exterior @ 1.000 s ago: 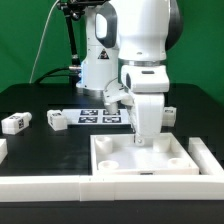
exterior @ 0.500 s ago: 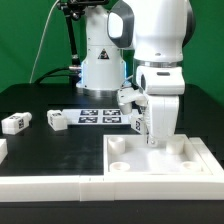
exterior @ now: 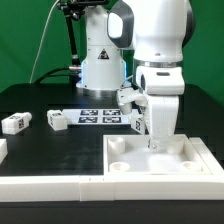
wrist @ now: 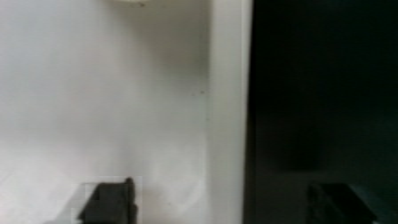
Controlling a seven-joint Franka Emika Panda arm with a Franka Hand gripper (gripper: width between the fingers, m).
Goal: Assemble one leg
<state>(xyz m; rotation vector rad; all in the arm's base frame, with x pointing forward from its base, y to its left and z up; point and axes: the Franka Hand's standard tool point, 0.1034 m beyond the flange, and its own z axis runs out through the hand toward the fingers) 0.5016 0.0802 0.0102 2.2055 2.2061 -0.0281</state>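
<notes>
Two legs, small white blocks with black-and-white tags, lie on the black table at the exterior view's left. Another tagged white piece shows just behind my arm. My gripper points down into the far part of the large white tray. In the wrist view the gripper is open. One dark finger is over the tray's white floor and the other is over the black table. The tray's rim runs between them. The gripper holds nothing.
The marker board lies on the table behind the tray. A long white bar lies along the front, left of the tray. A white part shows at the left edge. The robot's base stands at the back.
From one second ago to half a second ago the gripper and the tray both shifted toward the exterior view's right. Since then only the gripper's fingers have moved, opening.
</notes>
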